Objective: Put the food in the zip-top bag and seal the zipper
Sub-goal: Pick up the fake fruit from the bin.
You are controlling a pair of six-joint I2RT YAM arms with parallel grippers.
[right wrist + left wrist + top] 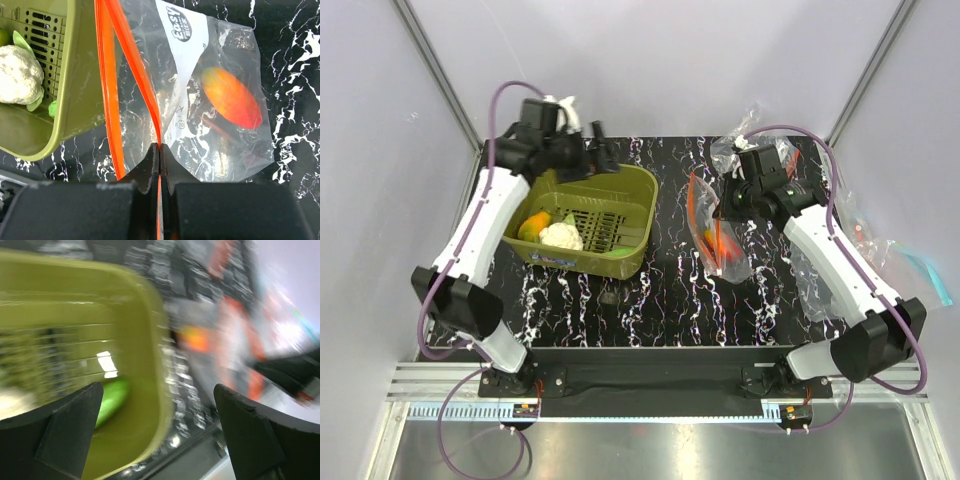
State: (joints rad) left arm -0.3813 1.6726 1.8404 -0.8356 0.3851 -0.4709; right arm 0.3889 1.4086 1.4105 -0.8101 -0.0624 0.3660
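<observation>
Bag (pixel 145 115) with one orange piece (pixel 231 97); right jaws tight on zipper (pixel 106 75), left jaws apart.

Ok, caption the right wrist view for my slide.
Right gripper pinching the red zipper of the zip-top bag, orange food inside, basket alongside.

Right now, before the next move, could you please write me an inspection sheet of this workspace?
Surface: black table with white veins.
Job's things: clear bag with its mouth open and the zipper unsealed, one orange-red food piece inside; cauliflower, orange piece and green piece in the basket.
Clutter: spare clear bags at the right edge, one with a blue strip.
Grippers: left gripper open, over the basket's rim; right gripper shut on the zipper.
Cables: purple cables along both arms.
Surroundings: white walls, metal frame posts.
</observation>
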